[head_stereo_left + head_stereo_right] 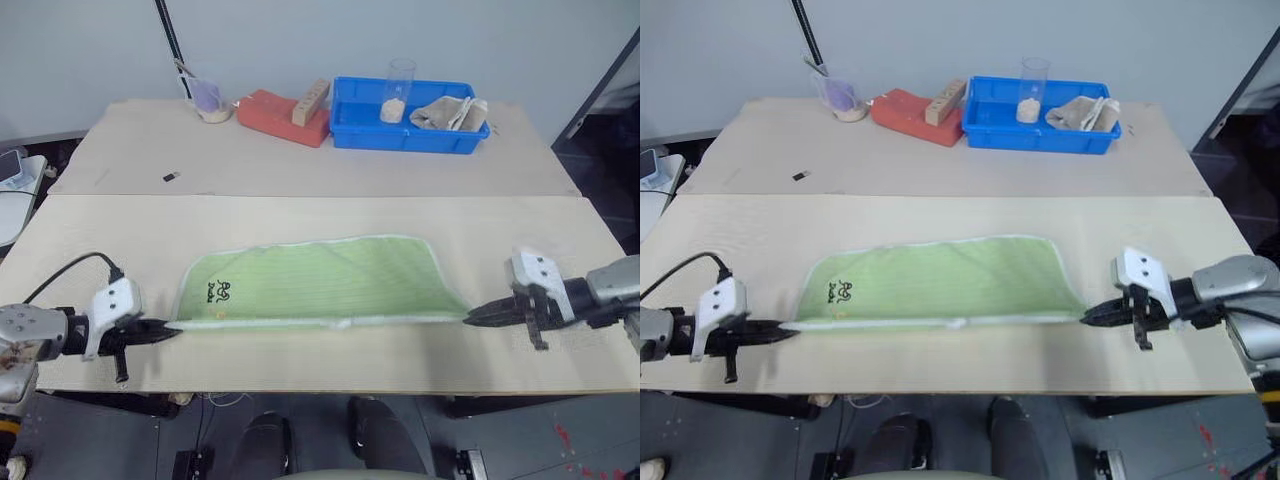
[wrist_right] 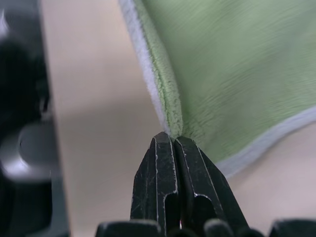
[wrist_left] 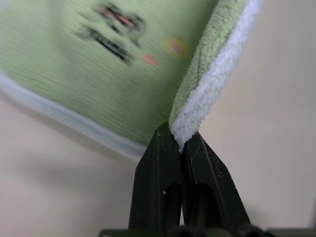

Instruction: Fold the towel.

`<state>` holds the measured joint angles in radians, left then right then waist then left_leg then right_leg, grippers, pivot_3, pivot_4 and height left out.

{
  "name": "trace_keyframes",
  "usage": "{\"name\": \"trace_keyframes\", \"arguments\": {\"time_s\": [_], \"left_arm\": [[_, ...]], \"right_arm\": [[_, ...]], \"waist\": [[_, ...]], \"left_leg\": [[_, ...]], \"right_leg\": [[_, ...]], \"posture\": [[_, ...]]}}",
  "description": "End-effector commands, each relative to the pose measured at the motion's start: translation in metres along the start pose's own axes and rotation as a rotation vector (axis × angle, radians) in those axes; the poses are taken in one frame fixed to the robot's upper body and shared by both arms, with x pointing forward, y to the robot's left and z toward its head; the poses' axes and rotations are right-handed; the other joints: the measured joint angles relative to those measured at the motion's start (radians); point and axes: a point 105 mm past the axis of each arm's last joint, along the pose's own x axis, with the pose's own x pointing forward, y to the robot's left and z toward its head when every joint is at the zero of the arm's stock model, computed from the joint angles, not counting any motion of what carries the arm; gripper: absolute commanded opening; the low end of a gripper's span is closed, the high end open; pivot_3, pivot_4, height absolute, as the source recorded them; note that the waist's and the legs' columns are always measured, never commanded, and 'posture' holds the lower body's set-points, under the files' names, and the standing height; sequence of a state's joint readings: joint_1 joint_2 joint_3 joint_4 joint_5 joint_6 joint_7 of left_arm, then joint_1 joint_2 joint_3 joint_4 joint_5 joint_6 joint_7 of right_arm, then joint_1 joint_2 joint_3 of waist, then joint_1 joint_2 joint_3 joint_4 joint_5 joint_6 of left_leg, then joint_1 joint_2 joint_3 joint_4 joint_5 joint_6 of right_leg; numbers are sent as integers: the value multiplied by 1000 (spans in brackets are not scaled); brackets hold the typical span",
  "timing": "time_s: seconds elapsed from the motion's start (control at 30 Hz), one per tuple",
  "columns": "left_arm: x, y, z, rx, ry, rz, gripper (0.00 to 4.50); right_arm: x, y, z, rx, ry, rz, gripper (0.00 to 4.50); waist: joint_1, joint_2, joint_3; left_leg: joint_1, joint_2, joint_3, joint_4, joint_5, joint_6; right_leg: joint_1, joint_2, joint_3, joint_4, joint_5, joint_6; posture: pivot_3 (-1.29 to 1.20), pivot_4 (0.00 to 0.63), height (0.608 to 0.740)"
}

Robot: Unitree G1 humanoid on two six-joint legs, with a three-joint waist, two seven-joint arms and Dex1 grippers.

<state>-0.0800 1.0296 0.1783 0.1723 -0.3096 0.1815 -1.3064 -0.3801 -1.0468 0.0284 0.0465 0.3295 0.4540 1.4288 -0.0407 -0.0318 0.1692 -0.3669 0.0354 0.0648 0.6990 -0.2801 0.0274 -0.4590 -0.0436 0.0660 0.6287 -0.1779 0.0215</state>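
Head views. The towel (image 1: 318, 283) lies on the near wooden tabletop (image 1: 330, 360), not yet doubled over along its length: the logo (image 1: 223, 291) sits near the robot's left end and a white hem runs along the near edge. The left gripper (image 1: 170, 331) pinches the near-left corner; the right gripper (image 1: 472, 319) pinches the near-right corner. Both come in low and roughly level from the sides, so the cloth stays stretched flat between them. My reading: this two-corner hold keeps the edges squared so the layers line up. Well apart, on the far tabletop, stand a blue bin (image 1: 352, 132) with a glass (image 1: 398, 90) and a beige-grey cloth (image 1: 449, 113) in it, a red block (image 1: 279, 115) with a wooden block (image 1: 310, 102) lying on it, and a small cup (image 1: 209, 100). None are in the way.

Left wrist view. Black fingers (image 3: 160, 177) clenched tight on the towel's white hem, which rises as a ridge straight out of the tips. Logo blurred beyond. The grasp takes the edge itself, not the flat face.

Right wrist view. Fingers (image 2: 195, 182) likewise closed on the corner where the hem meets the green pile; the cloth near the grip is lifted off the table. Grip looks shallow, so a slip is possible if pulled hard.
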Motion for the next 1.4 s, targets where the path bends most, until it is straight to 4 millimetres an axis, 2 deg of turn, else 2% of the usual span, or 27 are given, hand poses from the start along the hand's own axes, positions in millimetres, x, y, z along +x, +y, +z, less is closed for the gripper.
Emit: {"name": "trace_keyframes", "arguments": {"time_s": [0.03,0.13,0.3,0.57,0.63,0.77,1.0,1.1,1.27,1.4], "left_arm": [[-5,23,8,-61,-46,67,0],[-1,39,16,-95,-86,105,0],[5,53,19,-142,-116,134,0],[16,63,18,-177,-132,198,0],[17,69,24,-171,-160,234,0],[17,74,31,-140,-177,259,1305],[3,74,27,-91,-128,272,4500],[-6,71,36,-39,-151,270,4500],[9,27,80,106,-258,77,4500],[22,2,102,165,-321,3,4500]], "right_arm": [[-1,-26,22,90,-70,-79,22],[2,-49,35,137,-97,-135,22],[7,-78,47,184,-101,-216,22],[16,-101,50,234,-111,-313,22],[16,-102,50,230,-113,-322,662],[13,-105,50,228,-124,-361,1972],[-10,-109,57,197,-183,-453,4426],[-22,-102,54,197,-208,-489,4469],[-31,-77,34,327,-299,-550,4469],[-30,-60,14,446,-324,-610,4469]], "waist": [[-5,0,0],[-4,0,0],[-1,0,0],[-1,0,0],[1,0,0],[0,0,0],[-6,0,0],[-2,0,0],[14,-1,0],[24,-1,0]], "left_leg": [[0,0,0,-1,0,0],[-2,-1,-1,-3,0,0],[-7,-2,-1,-5,-1,1],[-14,-3,-1,-4,-1,1],[-15,-3,-2,-3,-1,1],[-15,-3,-3,-3,-1,1],[-16,-2,-3,-3,-1,1],[-16,-2,-4,-3,-1,1],[-19,-2,-4,-3,-1,1],[-18,-3,-3,-2,-1,1]], "right_leg": [[0,0,0,0,0,0],[-1,2,0,0,4,4],[-4,1,0,-3,7,-3],[-8,-1,0,-4,7,-2],[-9,-1,-1,-3,7,-2],[-9,-1,-1,-3,8,-2],[-10,-1,-1,-3,8,-2],[-10,-1,-2,-3,8,-2],[-11,-2,-2,-3,8,-2],[-10,-2,-1,-3,8,-1]], "posture": [[0,150,714],[0,150,714],[0,150,714],[0,150,714],[0,150,714],[0,150,714],[0,150,714],[0,150,714],[0,150,714],[0,150,714]]}}
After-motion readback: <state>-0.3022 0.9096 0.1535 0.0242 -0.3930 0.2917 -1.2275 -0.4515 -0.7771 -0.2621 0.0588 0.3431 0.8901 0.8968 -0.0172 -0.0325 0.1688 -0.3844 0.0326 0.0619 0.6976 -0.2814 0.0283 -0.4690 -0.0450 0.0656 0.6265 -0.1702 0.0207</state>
